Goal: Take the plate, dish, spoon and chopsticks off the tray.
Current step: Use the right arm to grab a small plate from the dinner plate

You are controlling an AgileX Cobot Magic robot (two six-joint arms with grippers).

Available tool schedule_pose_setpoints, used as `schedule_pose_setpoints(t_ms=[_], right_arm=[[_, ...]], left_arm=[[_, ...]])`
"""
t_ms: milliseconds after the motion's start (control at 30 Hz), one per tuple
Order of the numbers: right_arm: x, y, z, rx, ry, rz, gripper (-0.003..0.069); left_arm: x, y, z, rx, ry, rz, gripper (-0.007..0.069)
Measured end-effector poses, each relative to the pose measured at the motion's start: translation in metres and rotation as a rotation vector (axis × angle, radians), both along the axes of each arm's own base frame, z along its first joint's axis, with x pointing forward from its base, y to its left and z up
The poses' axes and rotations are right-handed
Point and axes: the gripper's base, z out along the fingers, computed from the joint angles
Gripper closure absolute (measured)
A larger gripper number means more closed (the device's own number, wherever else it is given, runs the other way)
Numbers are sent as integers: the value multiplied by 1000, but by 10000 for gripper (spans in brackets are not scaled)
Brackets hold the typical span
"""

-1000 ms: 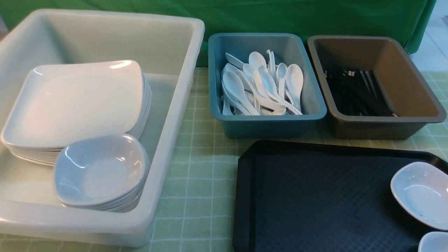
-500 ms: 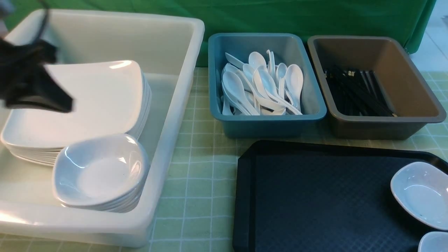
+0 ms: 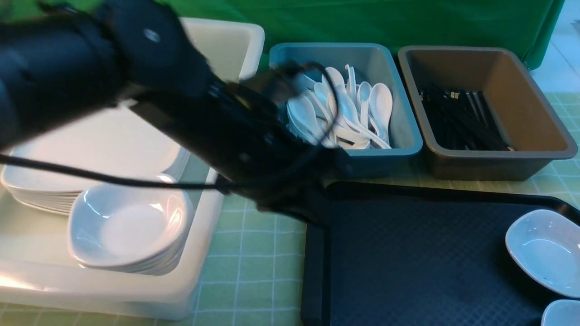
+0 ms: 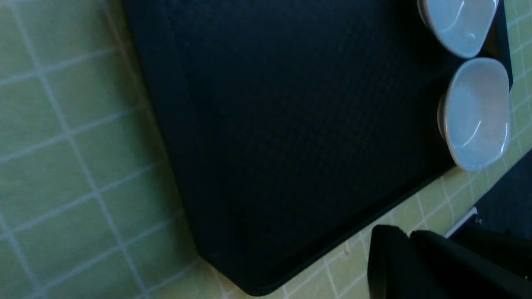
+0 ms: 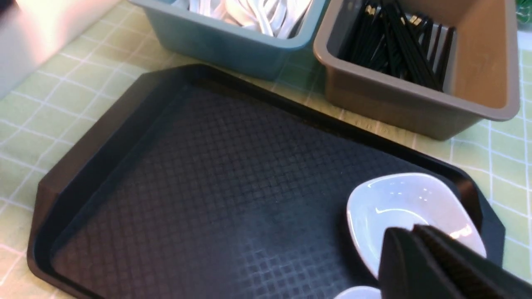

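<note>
The black tray (image 3: 408, 253) (image 4: 291, 124) (image 5: 208, 187) carries two small white dishes at its right end, one (image 3: 543, 251) (image 5: 399, 207) farther back and one (image 3: 562, 313) (image 4: 478, 112) at the front edge. My left arm (image 3: 217, 122) reaches across in a blur. Its gripper (image 3: 312, 208) (image 4: 403, 231) is at the tray's far-left corner, fingers together and holding nothing. My right gripper (image 5: 409, 229) hangs shut and empty high above the table; it is outside the front view. Plates (image 3: 113, 149), spoons (image 3: 344, 113) and chopsticks (image 3: 462, 120) lie in the containers.
A large white tub (image 3: 235, 50) on the left holds the stacked plates and a pile of small dishes (image 3: 131, 226). A blue bin (image 3: 408, 136) with the spoons and a brown bin (image 3: 534, 113) with the chopsticks stand behind the tray. A green checked cloth (image 3: 253, 271) covers the table.
My left arm has swung in from the far left, over the tub, to the tray's far-left corner. The dishes on the tray have not moved.
</note>
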Motion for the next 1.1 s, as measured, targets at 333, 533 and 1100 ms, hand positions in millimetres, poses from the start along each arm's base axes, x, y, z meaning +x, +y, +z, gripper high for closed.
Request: schedule_pose_setpoints(t_ms=[333, 533, 1100], right_arm=[[-20, -10, 34, 8, 0, -16, 645], [-22, -11, 31, -7, 41, -21, 641], [-22, -11, 31, -8, 44, -21, 625]], left_arm=[[-19, -73, -49, -65, 119, -45, 314], [-17, -111, -77, -70, 183, -66, 270], [9, -167, -99, -86, 146, -98, 267]])
